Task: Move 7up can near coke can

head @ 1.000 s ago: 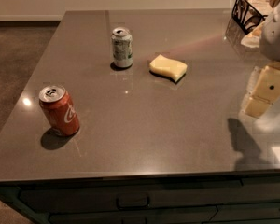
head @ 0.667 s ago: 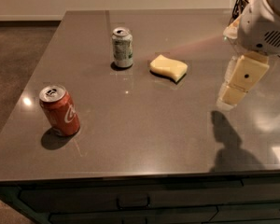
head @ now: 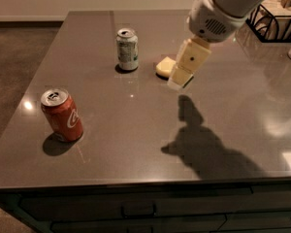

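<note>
- The gripper [head: 181, 81] is being held above the table [head: 136, 144], just in front of a yellow sponge [head: 163, 65]. Nothing is seen in it, and whether it is open or closed cannot be told.
- Its shadow is being cast on the tabletop on the camera's side of it.
- The 7up can [head: 127, 49] is standing upright on the far part of the table, left of the gripper and near the sponge, untouched.
- The coke can [head: 62, 114] is standing near the front left edge, well apart from the 7up can.
- The 7up can is being judged light and thin-walled, stiff enough for a grip but easily dented by a hard squeeze. Its side is smooth and likely slippery.
- A hold across the body at mid-height is being advised, clear of the rim and pull-tab. Whether it is full cannot be told.
- White script is being partly shown on the coke can but cannot be read whole. Green markings are showing on the 7up can, with no word readable.
- A wire basket [head: 274, 21] is sitting at the far right corner.
</note>
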Controlling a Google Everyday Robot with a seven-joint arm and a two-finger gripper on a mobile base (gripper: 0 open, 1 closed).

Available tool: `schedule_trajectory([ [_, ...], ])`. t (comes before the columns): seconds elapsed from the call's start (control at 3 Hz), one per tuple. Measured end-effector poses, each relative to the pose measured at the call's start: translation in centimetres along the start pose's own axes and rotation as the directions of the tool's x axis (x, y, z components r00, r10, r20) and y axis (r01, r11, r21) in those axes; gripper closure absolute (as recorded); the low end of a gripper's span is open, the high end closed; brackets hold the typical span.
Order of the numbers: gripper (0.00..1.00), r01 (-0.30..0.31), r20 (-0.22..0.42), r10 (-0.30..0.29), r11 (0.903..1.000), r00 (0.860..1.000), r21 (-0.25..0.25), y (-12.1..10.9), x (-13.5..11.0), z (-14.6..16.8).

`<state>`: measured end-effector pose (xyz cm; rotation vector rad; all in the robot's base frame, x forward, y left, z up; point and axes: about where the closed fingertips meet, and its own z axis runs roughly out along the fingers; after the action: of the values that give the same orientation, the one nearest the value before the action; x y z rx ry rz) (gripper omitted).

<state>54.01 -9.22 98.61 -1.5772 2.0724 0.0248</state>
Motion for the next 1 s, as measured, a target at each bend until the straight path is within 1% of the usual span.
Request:
schedule_trajectory([
  [0.33, 0.0, -0.087, 0.058, 0.085, 0.9957, 0.995, 0.032, -2.4, -2.8, 3.6],
  [0.67, 0.0, -0.19, 0.113, 0.184, 0.9806, 0.976, 0.046, -4.6, -4.9, 6.4],
  [1.0, 0.0, -0.282, 0.173, 0.271, 0.9582, 0.947, 0.046, -6.9, -6.8, 8.7],
])
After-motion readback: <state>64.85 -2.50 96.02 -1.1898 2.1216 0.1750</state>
